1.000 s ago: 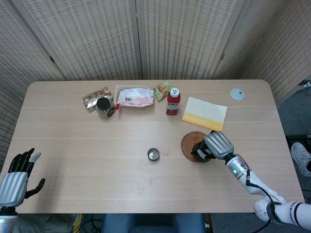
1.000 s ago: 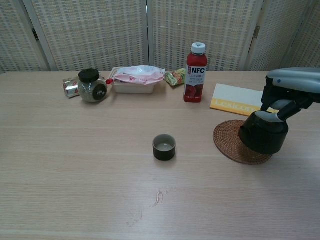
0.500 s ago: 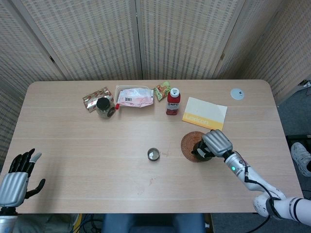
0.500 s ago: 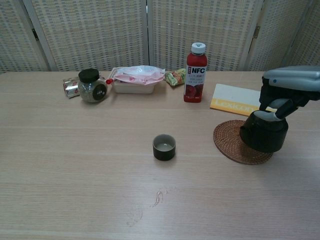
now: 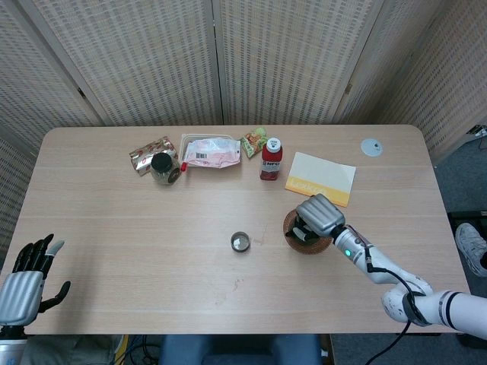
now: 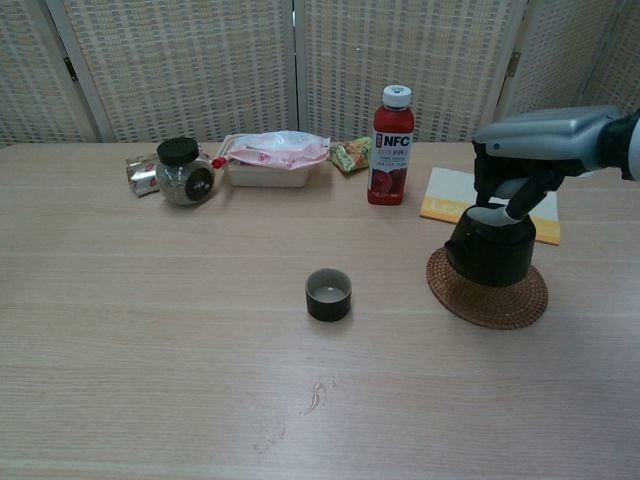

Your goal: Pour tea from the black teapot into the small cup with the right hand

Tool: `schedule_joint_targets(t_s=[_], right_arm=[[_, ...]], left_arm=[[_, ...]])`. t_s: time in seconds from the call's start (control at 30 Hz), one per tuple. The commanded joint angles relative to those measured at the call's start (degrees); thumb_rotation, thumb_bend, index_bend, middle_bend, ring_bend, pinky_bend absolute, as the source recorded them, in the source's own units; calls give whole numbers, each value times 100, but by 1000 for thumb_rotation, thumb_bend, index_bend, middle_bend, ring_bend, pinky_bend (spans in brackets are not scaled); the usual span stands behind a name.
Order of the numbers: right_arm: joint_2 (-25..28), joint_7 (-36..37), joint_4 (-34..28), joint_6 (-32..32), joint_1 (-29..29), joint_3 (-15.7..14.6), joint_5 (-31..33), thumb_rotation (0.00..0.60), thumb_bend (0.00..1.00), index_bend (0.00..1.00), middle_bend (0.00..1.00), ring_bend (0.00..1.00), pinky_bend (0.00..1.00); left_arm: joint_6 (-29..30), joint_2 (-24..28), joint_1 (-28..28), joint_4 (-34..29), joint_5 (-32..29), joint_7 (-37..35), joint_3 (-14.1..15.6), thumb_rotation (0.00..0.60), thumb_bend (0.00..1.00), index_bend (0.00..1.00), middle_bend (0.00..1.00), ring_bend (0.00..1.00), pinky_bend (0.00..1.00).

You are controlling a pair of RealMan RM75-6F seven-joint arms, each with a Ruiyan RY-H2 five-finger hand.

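The black teapot (image 6: 490, 247) hangs just above the woven round coaster (image 6: 488, 290), gripped from above by my right hand (image 6: 525, 150). In the head view the right hand (image 5: 317, 215) covers most of the teapot (image 5: 297, 230) over the coaster (image 5: 306, 242). The small dark cup (image 6: 328, 294) stands upright on the table to the left of the teapot, also visible at table centre (image 5: 240, 242) from above. My left hand (image 5: 29, 277) hovers above the table's near left corner with fingers apart, holding nothing.
Along the back stand a red NFC bottle (image 6: 391, 146), a dark-lidded jar (image 6: 184, 171), a white tray with a pink packet (image 6: 272, 158), snack packets (image 6: 349, 155) and a yellow-white booklet (image 6: 487, 203). A small white disc (image 5: 371, 147) lies far right.
My right hand has lifted the teapot off the coaster's right edge and carried it left, toward the cup. The left hand has not moved.
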Motion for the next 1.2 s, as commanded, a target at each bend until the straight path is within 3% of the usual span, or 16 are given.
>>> schedule_joint_targets(t_s=[0.03, 0.6, 1.2], right_arm=[[-96, -210, 38, -161, 216, 69, 186, 441, 505, 1000, 1000, 919, 466], [-784, -1565, 388, -504, 1429, 34, 1283, 442, 503, 1000, 1000, 919, 466], [-1164, -2197, 596, -444, 2180, -297, 1898, 442, 503, 1000, 1000, 919, 488]], left_arm=[[44, -5, 24, 5, 14, -11, 3, 600, 329, 101, 0, 0, 0], [261, 10, 185, 44, 56, -98, 40, 600, 329, 101, 0, 0, 0], [409, 7, 324, 128, 80, -223, 58, 600, 330, 101, 0, 0, 0]])
